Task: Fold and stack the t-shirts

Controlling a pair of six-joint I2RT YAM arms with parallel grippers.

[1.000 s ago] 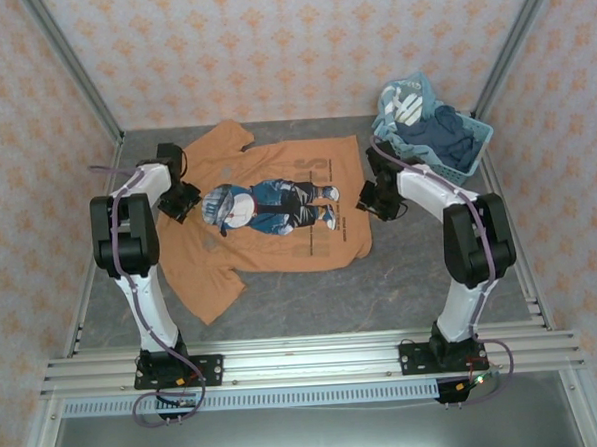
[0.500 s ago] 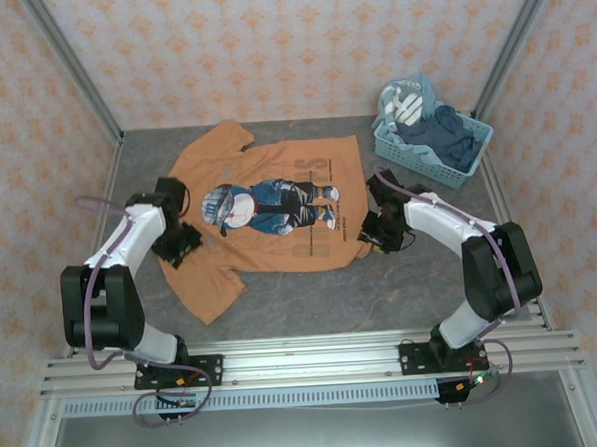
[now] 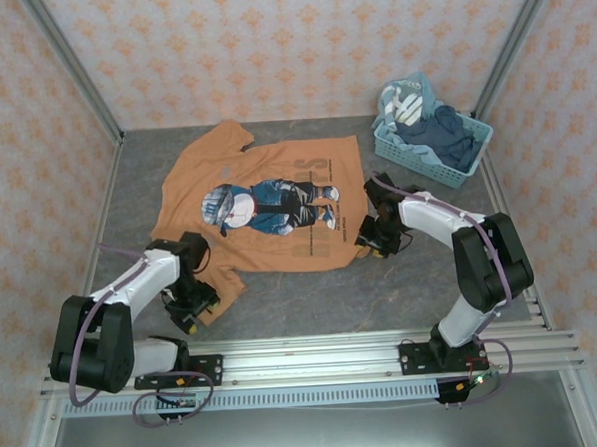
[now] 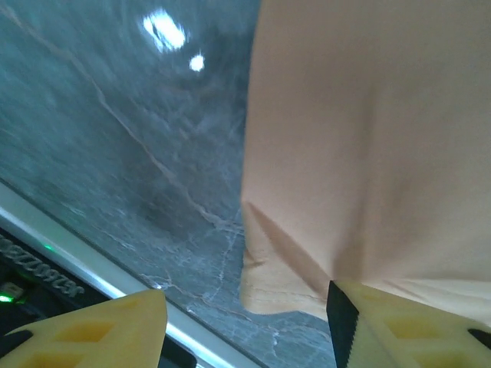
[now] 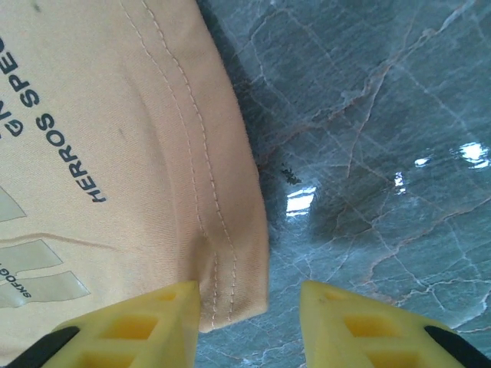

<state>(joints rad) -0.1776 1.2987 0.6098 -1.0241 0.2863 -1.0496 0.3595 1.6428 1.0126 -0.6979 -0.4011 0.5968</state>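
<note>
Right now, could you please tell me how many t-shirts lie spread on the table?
1: the orange t-shirt, flat mid-table. The blue basket far right holds bunched clothes, possibly hiding more.

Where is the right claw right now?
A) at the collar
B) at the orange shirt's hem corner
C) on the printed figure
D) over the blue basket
B: in the right wrist view, the stitched hem corner of the t-shirt lies on the table, between the parted fingers of the right claw.
</note>
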